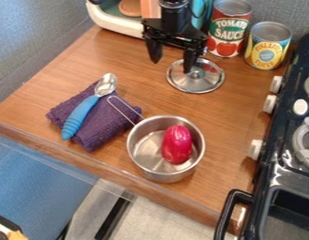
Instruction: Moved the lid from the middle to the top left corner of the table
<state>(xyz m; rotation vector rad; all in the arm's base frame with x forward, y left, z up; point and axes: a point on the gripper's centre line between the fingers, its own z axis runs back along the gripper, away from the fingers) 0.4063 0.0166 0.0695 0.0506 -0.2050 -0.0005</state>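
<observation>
Lying at the left of the brown wooden table (50, 79) is a folded purple cloth (113, 119), and a silver spoon with blue handle (81, 115) rests across it. Next, a shiny metal pot (162, 174) contains a red oval object (177, 144). Above, the black two-finger gripper (172, 66) hangs wide apart, its right finger over the round silver lid (210, 83), which lies near the red-and-white can (229, 29). A yellow-labelled can (268, 49) stands beside.
</observation>
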